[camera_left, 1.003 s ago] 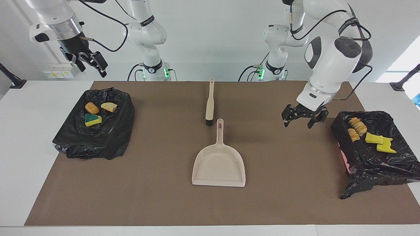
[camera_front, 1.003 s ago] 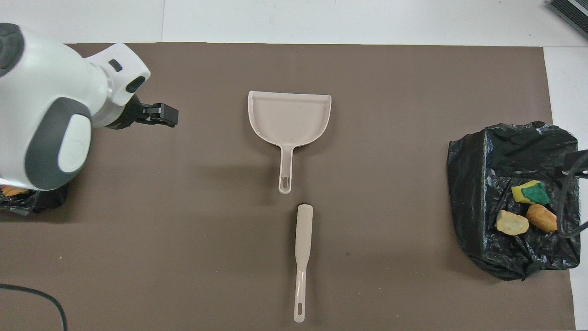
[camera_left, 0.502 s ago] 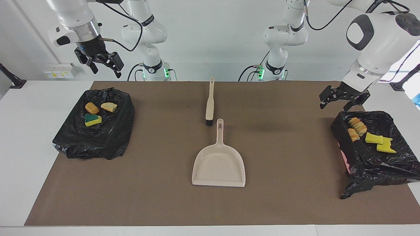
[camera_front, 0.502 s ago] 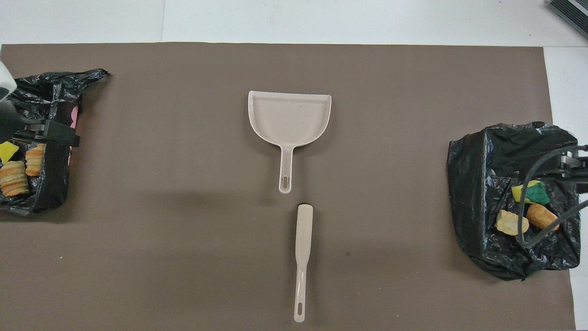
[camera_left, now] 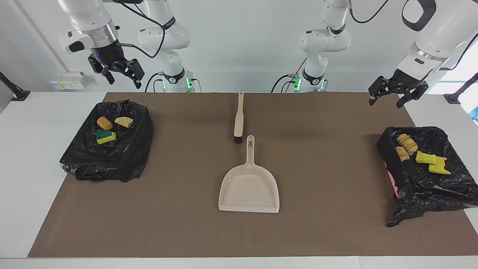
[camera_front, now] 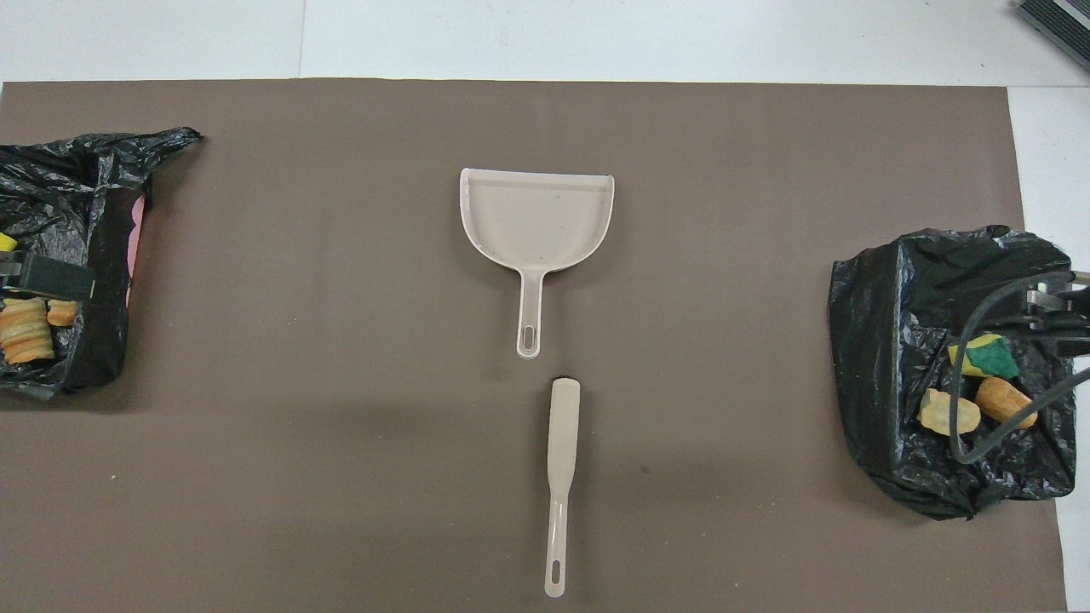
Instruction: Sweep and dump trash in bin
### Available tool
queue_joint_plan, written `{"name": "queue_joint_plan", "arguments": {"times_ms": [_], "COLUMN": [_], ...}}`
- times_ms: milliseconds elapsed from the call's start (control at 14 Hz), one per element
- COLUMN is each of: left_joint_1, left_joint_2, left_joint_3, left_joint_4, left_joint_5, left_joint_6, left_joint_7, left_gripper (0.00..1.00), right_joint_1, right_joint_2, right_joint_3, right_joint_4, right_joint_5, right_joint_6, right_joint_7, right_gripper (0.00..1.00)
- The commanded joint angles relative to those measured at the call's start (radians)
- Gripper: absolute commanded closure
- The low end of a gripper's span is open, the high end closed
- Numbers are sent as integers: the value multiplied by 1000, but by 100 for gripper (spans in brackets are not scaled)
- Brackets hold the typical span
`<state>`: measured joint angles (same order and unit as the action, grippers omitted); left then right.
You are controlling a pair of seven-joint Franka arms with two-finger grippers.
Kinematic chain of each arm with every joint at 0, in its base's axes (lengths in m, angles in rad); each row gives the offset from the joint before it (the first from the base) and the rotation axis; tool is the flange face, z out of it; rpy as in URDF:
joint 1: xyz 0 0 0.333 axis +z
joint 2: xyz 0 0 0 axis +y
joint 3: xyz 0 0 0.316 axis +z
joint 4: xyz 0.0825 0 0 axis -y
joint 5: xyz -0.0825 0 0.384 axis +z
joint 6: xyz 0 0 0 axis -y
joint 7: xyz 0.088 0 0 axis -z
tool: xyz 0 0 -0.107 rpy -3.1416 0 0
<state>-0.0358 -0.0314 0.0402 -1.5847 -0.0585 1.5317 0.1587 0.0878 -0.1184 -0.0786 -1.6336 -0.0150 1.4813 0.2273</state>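
Lifted away from the dustpan (camera_left: 249,190) to above its bin (camera_left: 444,194): left gripper (camera_left: 397,95), jaws open, empty. Right gripper (camera_left: 118,73) likewise open; trash (camera_left: 105,136) binned.

A mat (camera_left: 149,209) covers the table (camera_left: 30,157). At its middle lies a dustpan (camera_left: 249,190), handle toward the robots, with a brush (camera_left: 238,118) just nearer them. At each end of the mat sits a lined bin (camera_left: 106,149) (camera_left: 425,186) — trash (camera_left: 111,129) (camera_left: 420,152) lies in both.
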Motion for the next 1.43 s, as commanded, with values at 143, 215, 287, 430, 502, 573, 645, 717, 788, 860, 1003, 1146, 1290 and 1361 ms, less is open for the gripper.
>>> {"name": "queue_joint_plan", "arguments": {"times_ms": [143,215,287,430,502,573,645,717,788,860,1003,1146,1290,1361], "left_joint_1": [-7,-7,-9,-6,-7,-7,-4,-3,2,1,-3,-3,-4,-6], "left_joint_2": [-54,-54,-54,-56,-56,-56,-58,-58,-61,-64,-65,-67,-67,-68], "left_joint_3": [-5,-5,-3,-3,-3,-2,-2,4,3,3,3,3,3,1], "left_joint_4": [-40,-40,-38,-21,-15,-9,-5,-3,-4,-6,-11,-12,-14,-15], "left_joint_5": [16,16,17,25,38,48,48,46,46,46,46,45,45,45], "left_joint_6": [-18,-18,-22,-31,-33,-35,-39,-45,-45,-45,-47,-47,-45,-47], "left_joint_7": [-25,-22,-9,-7,-5,-4,-5,-4,-1,1,-2,-1,-2,-2], "left_gripper": [0,0,0,0,0,0,0,0,0,0,0,0,0,0], "right_joint_1": [27,26,18,14,13,13,13,13,13,13,13,10,10,9], "right_joint_2": [2,-1,-3,-7,-7,-7,-7,-7,-7,-7,-6,-6,-7,-12], "right_joint_3": [-30,-30,-29,-27,-27,-27,-27,-27,-26,-27,-26,-29,-30,-30], "right_joint_4": [-3,-2,-2,-3,-3,-3,-3,-3,-3,-3,-2,58,67,63], "right_joint_5": [-16,-11,3,3,3,3,3,3,3,3,4,56,57,72], "right_joint_6": [7,7,7,-1,-3,2,1,2,1,1,7,-65,-108,-119], "right_joint_7": [-5,-3,-5,-11,-11,-13,-13,-13,-13,-13,-8,-8,-19,-20], "right_gripper": [0,0,0,0,0,0,0,0,0,0,0,0,0,0]}}
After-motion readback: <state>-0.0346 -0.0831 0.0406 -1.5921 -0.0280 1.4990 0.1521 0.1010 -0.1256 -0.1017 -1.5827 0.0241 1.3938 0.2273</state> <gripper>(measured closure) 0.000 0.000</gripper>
